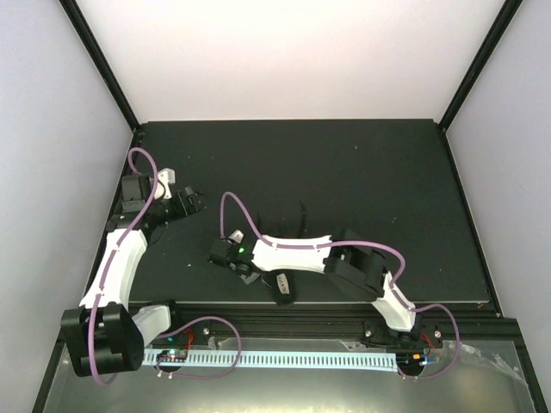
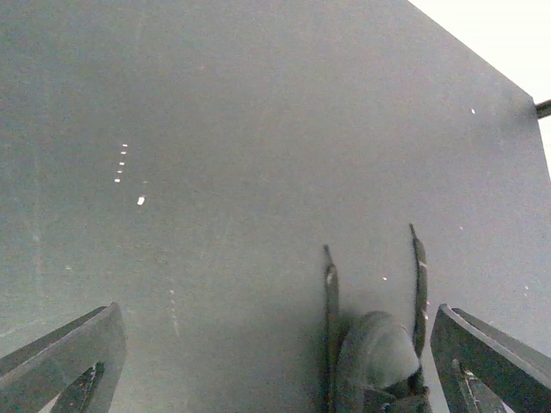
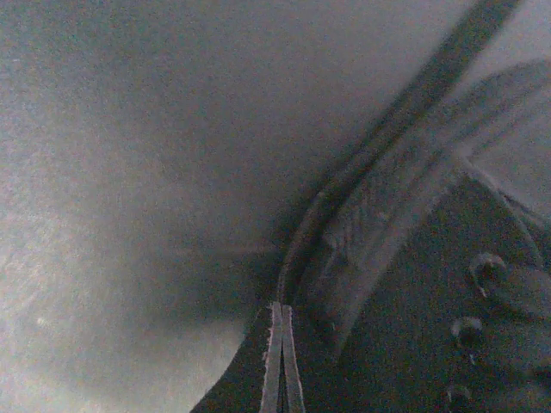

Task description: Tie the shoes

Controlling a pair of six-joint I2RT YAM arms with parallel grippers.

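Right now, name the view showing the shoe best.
Right wrist: the shoe fills its right side, eyelets and a lace visible. Left wrist catches one rounded end; top external mostly hides it under the right arm.

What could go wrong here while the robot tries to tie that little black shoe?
The right fingers are shut right where a lace leads. Whether they hold it is unclear, so a pull might slip off.
The shoe is black on a black table and mostly hidden under the right arm from above, so laces may be lost.
The left fingers are open, holding nothing, so the shoe might drag.
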